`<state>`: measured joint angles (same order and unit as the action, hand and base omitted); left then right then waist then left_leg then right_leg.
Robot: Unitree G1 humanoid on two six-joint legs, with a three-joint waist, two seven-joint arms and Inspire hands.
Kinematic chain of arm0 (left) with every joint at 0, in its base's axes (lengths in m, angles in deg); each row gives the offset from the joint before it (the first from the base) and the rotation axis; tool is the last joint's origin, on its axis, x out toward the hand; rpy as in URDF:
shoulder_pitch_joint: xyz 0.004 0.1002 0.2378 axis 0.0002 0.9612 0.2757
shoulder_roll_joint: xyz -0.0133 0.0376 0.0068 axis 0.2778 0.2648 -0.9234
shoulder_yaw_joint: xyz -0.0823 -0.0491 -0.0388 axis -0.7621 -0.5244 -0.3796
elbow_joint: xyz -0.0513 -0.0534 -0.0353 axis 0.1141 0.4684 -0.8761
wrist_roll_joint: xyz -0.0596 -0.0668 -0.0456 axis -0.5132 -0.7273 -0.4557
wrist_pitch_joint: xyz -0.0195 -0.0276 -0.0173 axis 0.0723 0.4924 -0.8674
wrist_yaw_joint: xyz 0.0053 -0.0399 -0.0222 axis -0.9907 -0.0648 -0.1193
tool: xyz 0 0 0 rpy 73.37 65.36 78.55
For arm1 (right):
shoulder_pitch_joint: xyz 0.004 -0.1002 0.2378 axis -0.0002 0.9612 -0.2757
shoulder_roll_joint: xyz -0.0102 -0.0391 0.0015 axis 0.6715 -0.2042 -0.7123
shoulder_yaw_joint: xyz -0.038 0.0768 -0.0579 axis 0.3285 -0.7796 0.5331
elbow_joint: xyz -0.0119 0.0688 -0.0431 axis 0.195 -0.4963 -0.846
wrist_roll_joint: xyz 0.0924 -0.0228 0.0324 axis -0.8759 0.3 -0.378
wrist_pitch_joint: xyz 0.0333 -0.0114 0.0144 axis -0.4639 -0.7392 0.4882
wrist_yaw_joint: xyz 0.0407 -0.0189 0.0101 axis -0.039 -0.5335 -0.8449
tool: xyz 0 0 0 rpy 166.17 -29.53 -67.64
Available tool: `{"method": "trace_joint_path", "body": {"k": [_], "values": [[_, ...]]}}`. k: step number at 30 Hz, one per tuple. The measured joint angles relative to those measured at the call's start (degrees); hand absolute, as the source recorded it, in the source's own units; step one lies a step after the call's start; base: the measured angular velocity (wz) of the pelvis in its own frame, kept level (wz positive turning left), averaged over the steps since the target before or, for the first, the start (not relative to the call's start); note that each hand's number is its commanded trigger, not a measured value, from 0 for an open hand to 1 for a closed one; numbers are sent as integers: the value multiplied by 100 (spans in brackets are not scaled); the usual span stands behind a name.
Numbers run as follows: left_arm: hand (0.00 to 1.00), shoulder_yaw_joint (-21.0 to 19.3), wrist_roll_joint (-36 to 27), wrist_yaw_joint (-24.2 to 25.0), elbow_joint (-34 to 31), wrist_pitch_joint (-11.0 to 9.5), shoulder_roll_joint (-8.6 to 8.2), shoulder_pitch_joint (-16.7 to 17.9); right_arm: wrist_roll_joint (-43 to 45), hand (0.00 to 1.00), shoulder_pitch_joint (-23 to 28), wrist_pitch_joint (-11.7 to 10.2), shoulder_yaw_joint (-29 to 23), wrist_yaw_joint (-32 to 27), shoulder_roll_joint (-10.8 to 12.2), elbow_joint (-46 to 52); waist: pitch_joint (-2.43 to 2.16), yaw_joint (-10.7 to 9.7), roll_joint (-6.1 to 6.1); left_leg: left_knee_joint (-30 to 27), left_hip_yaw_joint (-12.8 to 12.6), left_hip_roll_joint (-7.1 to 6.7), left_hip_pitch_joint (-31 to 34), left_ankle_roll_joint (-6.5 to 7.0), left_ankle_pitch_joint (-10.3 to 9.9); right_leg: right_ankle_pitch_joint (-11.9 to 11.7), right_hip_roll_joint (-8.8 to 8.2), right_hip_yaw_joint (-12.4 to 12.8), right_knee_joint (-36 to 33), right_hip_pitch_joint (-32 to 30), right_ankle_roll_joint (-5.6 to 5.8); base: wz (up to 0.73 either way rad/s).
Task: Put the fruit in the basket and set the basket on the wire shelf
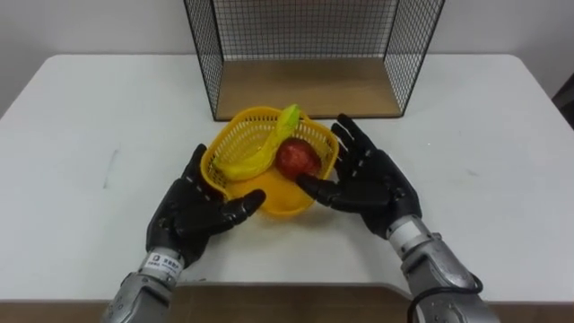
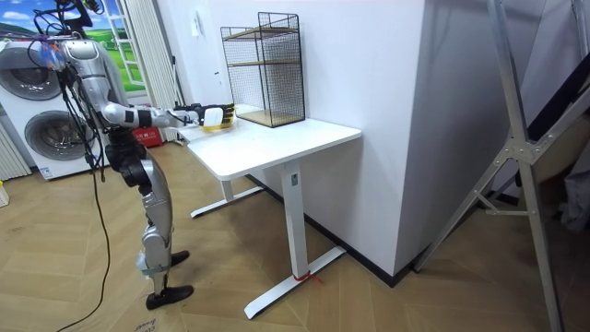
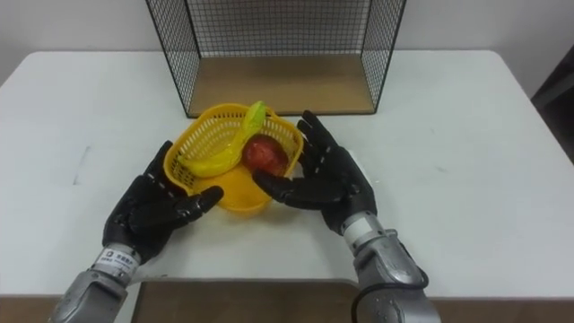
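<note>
Basket (image 1: 285, 201), the yellow one, is parked on the white table (image 1: 484, 135) just in front of the wire shelf (image 1: 309, 88), with a banana (image 1: 256, 158) and a red apple (image 1: 296, 158) seen inside. It's flanked by both hands. The left hand (image 1: 190, 213) is laid against its left wall and the right hand (image 1: 369, 179) against its right. Fingers are kept mostly straight and spread, thumbs touching the near wall, nothing actually gripped. Washing machines (image 2: 41, 106) are seen behind the robot on a wood floor (image 2: 387, 295).

Head stereo pair looks steeply down, close over the white desk (image 1: 484, 135), wire shelf (image 1: 305, 90) at frame top; room camera stands well off, side-on, robot upper left, sharing desk and shelf.
</note>
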<state>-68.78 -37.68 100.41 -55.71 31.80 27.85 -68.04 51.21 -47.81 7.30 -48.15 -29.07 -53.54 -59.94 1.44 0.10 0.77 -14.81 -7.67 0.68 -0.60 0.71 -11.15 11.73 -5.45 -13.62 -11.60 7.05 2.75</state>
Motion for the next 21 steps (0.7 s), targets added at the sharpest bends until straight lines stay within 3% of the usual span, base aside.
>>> {"method": "trace_joint_path", "body": {"k": [4,8,21], "values": [[0,87,0,-2,-28,0,15,-30,-2,0,-123,-53,-1,-16,19,-182,-12,-4,60,-25,5,-1,11,0,0,0,0,0,-3,2,0,0],[0,124,0,-24,-49,-11,-1,-160,-1,0,-128,-241,-3,-80,53,-366,-12,-19,69,-63,23,0,30,2,-1,-3,1,1,-3,5,-4,1],[0,354,-42,-143,-570,-94,1,-202,-499,0,-99,-264,25,-467,96,-453,-16,-309,58,-59,-23,21,34,2,-1,-9,14,23,-11,-33,-14,-2]]}}
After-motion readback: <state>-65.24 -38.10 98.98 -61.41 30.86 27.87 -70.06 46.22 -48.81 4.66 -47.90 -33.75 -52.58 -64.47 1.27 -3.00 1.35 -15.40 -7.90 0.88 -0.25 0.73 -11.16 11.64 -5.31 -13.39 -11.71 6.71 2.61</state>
